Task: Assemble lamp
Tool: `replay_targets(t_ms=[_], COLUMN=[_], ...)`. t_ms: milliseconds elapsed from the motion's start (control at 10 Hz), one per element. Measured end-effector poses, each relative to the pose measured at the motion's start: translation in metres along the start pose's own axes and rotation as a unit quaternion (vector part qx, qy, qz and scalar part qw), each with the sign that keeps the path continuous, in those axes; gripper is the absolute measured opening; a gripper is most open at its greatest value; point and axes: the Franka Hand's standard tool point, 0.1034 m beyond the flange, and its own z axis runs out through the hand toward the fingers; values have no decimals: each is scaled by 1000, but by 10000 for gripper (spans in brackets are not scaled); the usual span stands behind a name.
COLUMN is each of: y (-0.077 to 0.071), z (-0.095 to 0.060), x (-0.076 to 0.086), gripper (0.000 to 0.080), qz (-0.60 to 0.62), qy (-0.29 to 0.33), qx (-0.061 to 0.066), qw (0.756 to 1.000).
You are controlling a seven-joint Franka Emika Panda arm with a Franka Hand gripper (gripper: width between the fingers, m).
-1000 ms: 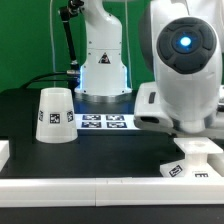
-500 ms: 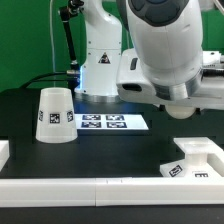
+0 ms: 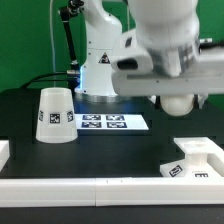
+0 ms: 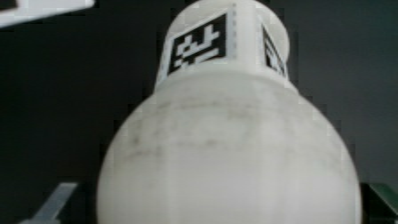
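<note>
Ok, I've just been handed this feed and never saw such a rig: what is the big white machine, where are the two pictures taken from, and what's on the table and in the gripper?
The big white machine is a robot arm with a two-finger gripper. One picture comes from a camera off the arm, looking across the black table; the other from a camera on the wrist, looking along the gripper. On the table are the cone-shaped lamp shade at the exterior view's left, the marker board in the middle and the square lamp base at the right. The white shape filling the wrist view is the lamp bulb; it hangs under the arm, off the table, so the gripper seems shut on it, though its fingers barely show.
</note>
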Motion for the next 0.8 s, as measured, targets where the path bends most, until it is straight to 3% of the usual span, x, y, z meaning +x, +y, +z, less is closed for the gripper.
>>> replay_targets(t_ms=[200, 300, 500, 600, 700, 800], y=[0, -3, -5, -4, 1, 4], z=[-17, -18, -19, -19, -18, -24], x=[4, 13, 16, 17, 17, 18], gripper=[576, 576, 576, 576, 576, 576], qz=[-23, -24, -29, -44, -75, -84], qy=[42, 85, 155, 190, 219, 253], qx=[-13, -8, -6, -10, -25, -25], qw=[999, 996, 987, 981, 973, 964])
